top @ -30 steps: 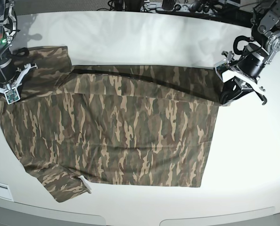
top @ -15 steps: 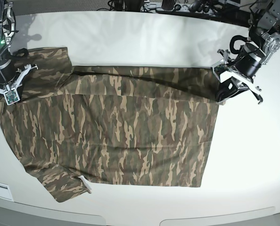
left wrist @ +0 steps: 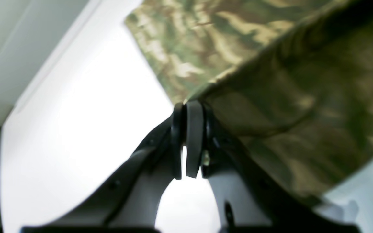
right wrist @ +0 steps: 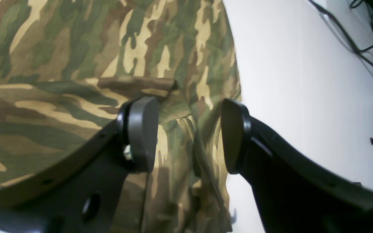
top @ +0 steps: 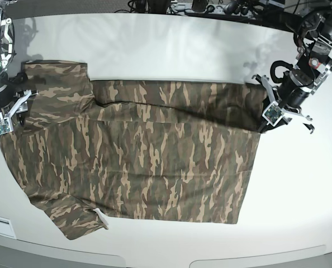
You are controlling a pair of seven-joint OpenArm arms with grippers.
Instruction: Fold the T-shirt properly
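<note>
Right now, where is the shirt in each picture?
Base: shirt spread across the table's middle.
Left wrist: upper right, a corner pinched in the left gripper.
Right wrist: fills the left side, under the open right gripper.
Shared landmark: white table.

Bright overhead light, table [top: 171,50] glare, left wrist view blurred.

White table [top: 171,50], camouflage T-shirt [top: 138,162] spread flat
</note>
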